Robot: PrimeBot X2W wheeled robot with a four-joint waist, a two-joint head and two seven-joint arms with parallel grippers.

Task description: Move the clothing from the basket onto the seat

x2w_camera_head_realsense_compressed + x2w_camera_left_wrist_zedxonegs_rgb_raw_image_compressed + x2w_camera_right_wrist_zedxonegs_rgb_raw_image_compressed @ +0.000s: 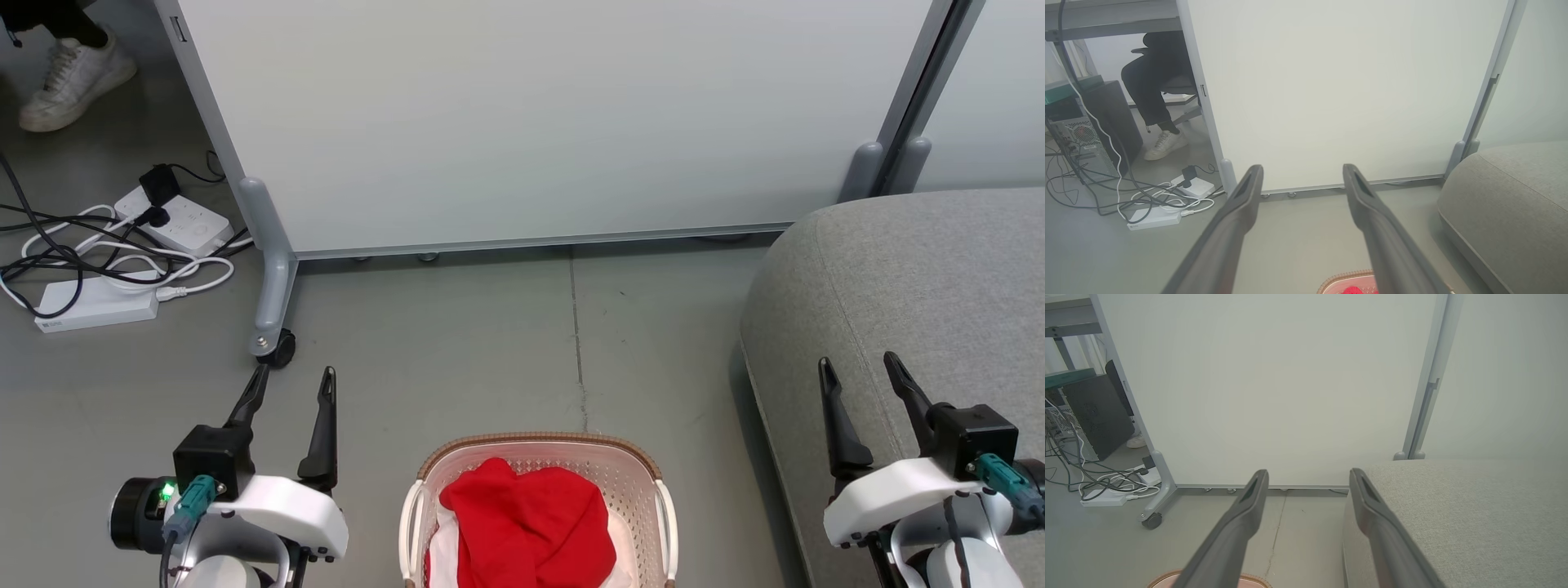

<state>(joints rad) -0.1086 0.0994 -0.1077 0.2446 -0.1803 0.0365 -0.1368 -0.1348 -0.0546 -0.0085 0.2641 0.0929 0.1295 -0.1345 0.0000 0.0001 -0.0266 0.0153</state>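
Between the two grippers and nearest the robot, the basket is sitting on the grey floor, with the clothing lying heaped inside it, red folds over a white layer. Bare floor is opening on either side of its brown rim: a wide gap toward the left gripper, and a narrower lane toward the seat, whose rounded edge is running just inboard of the right gripper. Ahead of the left fingertips the floor is stretching open up to a white partition panel, its caster standing just beyond the left gripper's tips. Further off to that gripper's outer side, power strips and tangled cables are lying on the floor, and a person's white shoe is resting beyond them. Both grippers are hovering with fingers spread wide apart, gripping nothing and touching nothing. The left is hanging over bare floor, the right over the seat's near edge.
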